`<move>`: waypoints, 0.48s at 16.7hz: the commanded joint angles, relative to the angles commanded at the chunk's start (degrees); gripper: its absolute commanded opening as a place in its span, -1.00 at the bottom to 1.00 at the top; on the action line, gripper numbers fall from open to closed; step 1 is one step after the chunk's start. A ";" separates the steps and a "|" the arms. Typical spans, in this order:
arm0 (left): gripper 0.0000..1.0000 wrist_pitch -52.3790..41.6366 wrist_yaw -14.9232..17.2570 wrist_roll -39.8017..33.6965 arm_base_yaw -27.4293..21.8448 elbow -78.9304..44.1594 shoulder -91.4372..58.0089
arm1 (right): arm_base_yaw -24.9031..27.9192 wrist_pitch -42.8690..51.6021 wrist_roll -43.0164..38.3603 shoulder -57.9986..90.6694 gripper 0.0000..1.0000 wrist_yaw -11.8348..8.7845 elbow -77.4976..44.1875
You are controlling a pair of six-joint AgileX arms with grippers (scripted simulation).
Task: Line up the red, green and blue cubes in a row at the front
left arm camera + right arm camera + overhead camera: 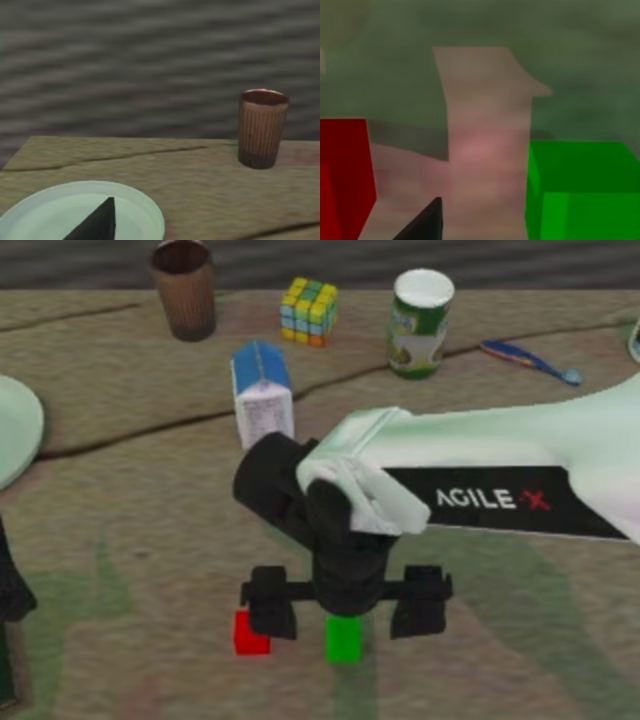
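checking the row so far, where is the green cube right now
In the top view the green cube sits near the front edge at centre, apart from the red cube on its left, between the right gripper's open fingers.

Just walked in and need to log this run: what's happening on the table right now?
The right arm reaches across to the table's front, its right gripper with jaws spread wide, poised above the green cube. The red cube sits on the table just left of it, a gap between them. No blue cube is in view. The left arm stays parked at the table's left edge, near the pale plate.
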State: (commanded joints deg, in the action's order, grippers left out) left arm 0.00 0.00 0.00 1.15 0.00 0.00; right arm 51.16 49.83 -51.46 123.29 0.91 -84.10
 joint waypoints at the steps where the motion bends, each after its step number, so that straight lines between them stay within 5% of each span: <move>1: 1.00 0.00 0.00 0.00 0.00 0.00 0.00 | 0.00 0.00 0.00 0.00 1.00 0.00 0.00; 8: 1.00 0.00 0.00 0.00 0.00 0.00 0.00 | 0.37 9.45 -0.14 -3.06 1.00 -0.04 -5.70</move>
State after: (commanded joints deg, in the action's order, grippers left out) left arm 0.00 0.00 0.00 1.15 0.00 0.00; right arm 51.53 59.28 -51.60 120.23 0.87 -89.80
